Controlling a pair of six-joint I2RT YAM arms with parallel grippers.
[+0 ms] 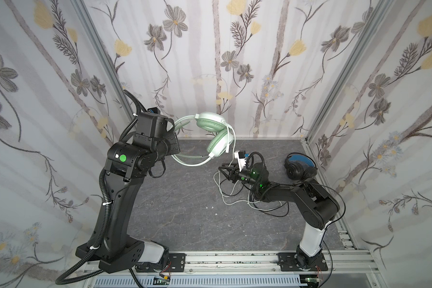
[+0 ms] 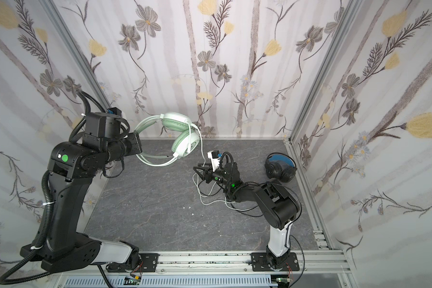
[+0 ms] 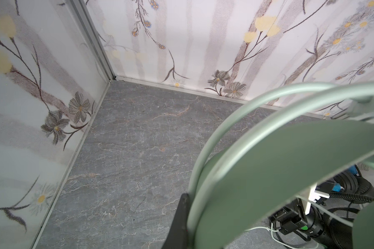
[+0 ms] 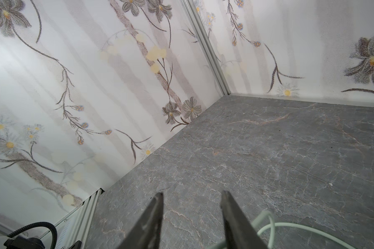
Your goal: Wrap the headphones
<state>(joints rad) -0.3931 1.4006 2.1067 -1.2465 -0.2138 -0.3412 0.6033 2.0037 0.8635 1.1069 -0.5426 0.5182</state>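
The left tool [image 1: 172, 127], nearest and clamped on the band of the green headphones [image 1: 211, 127] held above the counter [image 1: 185, 212], could lose them if the right tool [image 4: 191, 195], jaws apart beside the slack cable [image 4: 268, 224], snags it.

lifted headset [image 1: 216, 139]: hung above table [image 1: 185, 212], rear centre | second headset [image 1: 300, 166]: lay on table, rear right | cable [image 4: 272, 225]: sprawled before both
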